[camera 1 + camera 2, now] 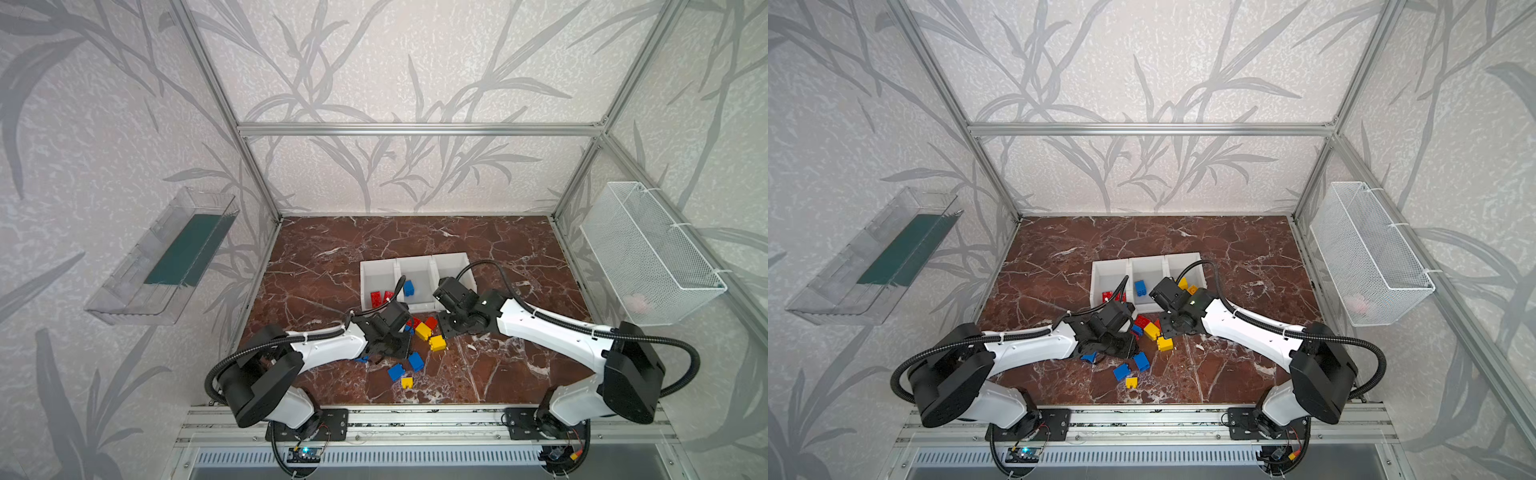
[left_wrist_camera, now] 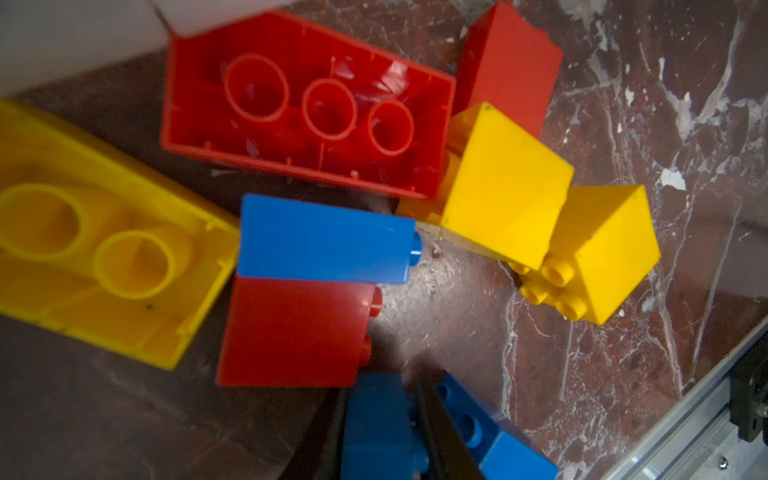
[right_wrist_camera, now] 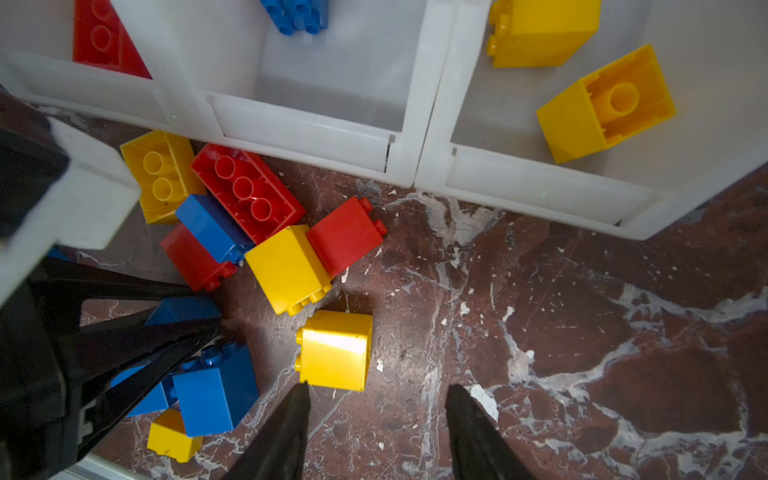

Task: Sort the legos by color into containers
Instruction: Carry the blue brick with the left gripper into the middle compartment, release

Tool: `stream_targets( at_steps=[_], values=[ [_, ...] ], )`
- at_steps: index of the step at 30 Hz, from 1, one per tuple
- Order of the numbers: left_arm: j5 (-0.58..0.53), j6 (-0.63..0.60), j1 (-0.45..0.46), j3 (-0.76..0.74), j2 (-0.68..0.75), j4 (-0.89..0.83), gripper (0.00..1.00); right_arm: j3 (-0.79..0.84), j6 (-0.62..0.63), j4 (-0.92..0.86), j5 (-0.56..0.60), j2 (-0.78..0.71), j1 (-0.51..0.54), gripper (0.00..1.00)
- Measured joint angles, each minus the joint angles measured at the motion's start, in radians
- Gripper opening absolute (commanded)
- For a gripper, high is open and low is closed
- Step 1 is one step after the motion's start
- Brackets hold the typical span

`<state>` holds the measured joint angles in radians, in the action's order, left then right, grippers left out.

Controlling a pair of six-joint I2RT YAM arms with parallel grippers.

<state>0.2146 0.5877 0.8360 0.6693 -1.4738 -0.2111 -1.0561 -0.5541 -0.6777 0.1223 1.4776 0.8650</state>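
Three white bins stand joined in a row at the middle of both top views, on a dark red marbled desk. Red bricks lie in the bin at the left of the row, one blue block in the middle bin, and yellow bricks in the bin at the right. A loose pile of mixed colours lies just below the bins' front wall.

The left gripper is clenched on a blue brick, low beside the pile at lower centre of a top view. By my judgement the coming move turns on one relation: the middle bin lies up and slightly right of that gripper, past the pile. Both arms are near it, but only the left carries blue. The held brick's long axis cannot be told, because the fingers hide most of it.

The right gripper is released, jaws apart over bare desk, with a yellow cube just beyond one fingertip.

All the bricks are hard, glossy, boxy plastic with round studs on one face and hollow tubes underneath. The bins are smooth, thin-walled and open-topped.
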Motion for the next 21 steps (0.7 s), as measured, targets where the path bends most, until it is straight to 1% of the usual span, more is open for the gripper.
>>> stream_targets(
  at_steps=[5, 10, 13, 16, 21],
  values=[
    [-0.012, -0.007, 0.001, 0.036, 0.042, -0.042, 0.24, 0.000, 0.000, -0.002, 0.005, -0.022, -0.007, 0.54],
    [-0.068, -0.051, -0.001, 0.154, 0.104, -0.053, 0.26, 0.013, 0.000, -0.006, 0.013, -0.066, -0.028, 0.54],
    [-0.106, -0.092, -0.018, 0.233, 0.103, -0.032, 0.27, 0.030, 0.000, -0.008, 0.016, -0.101, -0.041, 0.54],
    [-0.107, -0.122, -0.057, 0.328, 0.035, -0.018, 0.27, 0.047, 0.001, -0.008, 0.018, -0.132, -0.050, 0.54],
    [-0.065, -0.145, -0.129, 0.512, -0.196, 0.003, 0.27, 0.084, 0.000, -0.009, 0.022, -0.185, -0.056, 0.54]
  ],
)
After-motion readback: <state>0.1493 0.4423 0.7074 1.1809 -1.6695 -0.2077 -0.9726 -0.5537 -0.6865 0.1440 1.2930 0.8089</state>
